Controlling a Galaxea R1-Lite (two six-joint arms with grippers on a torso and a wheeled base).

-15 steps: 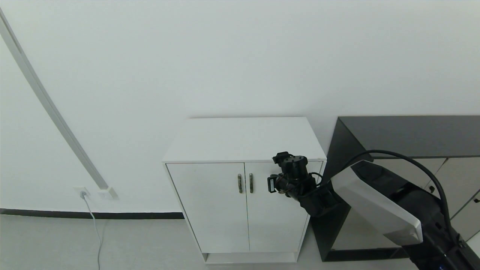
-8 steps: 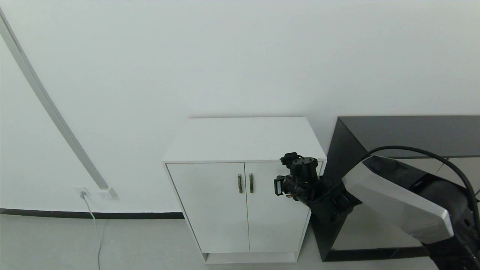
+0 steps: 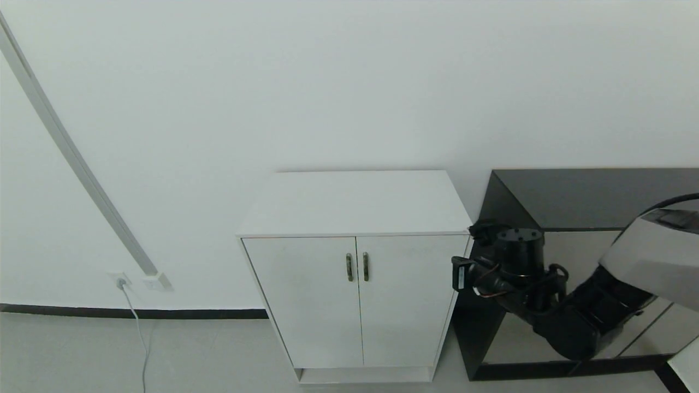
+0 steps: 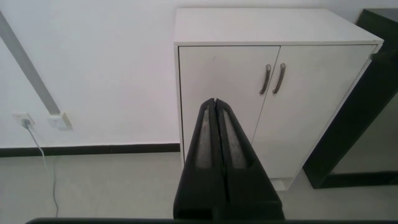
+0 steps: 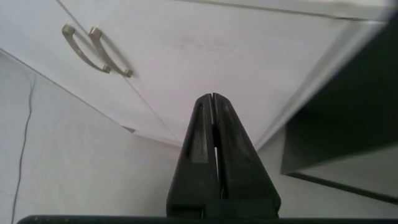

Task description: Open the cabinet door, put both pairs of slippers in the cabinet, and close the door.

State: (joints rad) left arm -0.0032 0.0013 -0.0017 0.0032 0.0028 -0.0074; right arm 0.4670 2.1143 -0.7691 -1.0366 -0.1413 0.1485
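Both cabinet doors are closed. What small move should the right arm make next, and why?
Probably keep the right gripper shut and draw it further right, away from the cabinet. The cabinet is closed, and the gripper is shut on nothing, off by the cabinet's right edge.

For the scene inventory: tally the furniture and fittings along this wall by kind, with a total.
Cabinets: 2, white boxy two-door cabinet, glossy black cabinet
Handles: 2, left curved metal door handle, right curved metal door handle
Wall plates: 2, white socket plate with plug, white plate beside it
Total: 6
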